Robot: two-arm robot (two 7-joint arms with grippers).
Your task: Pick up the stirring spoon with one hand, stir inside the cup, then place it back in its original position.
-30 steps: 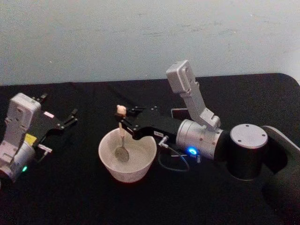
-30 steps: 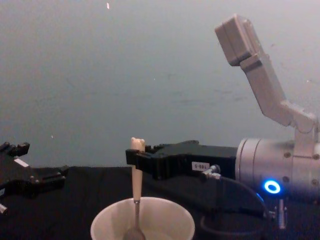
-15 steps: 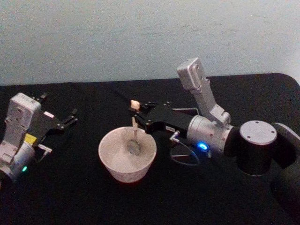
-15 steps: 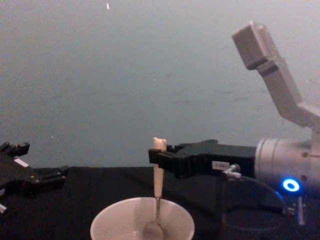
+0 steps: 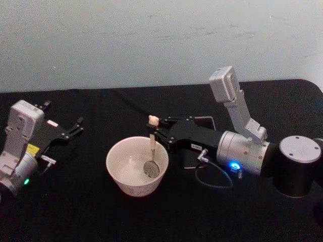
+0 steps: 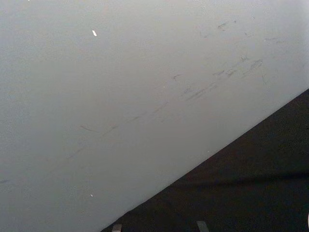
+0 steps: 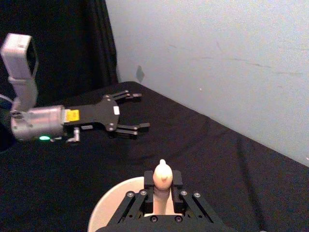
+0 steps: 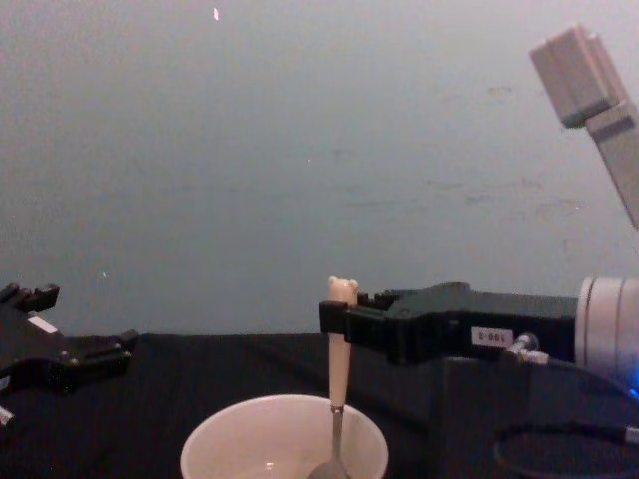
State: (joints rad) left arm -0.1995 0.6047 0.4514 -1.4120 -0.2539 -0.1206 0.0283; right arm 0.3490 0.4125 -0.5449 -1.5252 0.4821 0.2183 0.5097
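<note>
The cream-white cup [image 5: 120, 174] [image 8: 230, 429] [image 7: 113, 203] stands on the black table in front of me. The stirring spoon [image 5: 151, 151] [image 8: 340, 349] stands upright in it, its shiny bowl low at the cup's right side, its beige bear-head handle [image 7: 162, 181] above the rim. My right gripper [image 5: 155, 129] [image 8: 334, 317] [image 7: 162, 192] reaches in from the right and is shut on the handle. My left gripper [image 5: 76, 126] [image 8: 90, 354] [image 7: 130, 112] is open and idle at the far left, well apart from the cup.
A dark square holder [image 5: 206, 122] lies behind the right gripper, mostly hidden by it. A thin cable [image 5: 212, 179] loops off the right wrist over the table. A pale wall [image 5: 151, 40] backs the table's far edge.
The right gripper has carried the spoon from the left part of the cup to its right side, and the right arm has drawn back rightward. The left arm has not moved.
</note>
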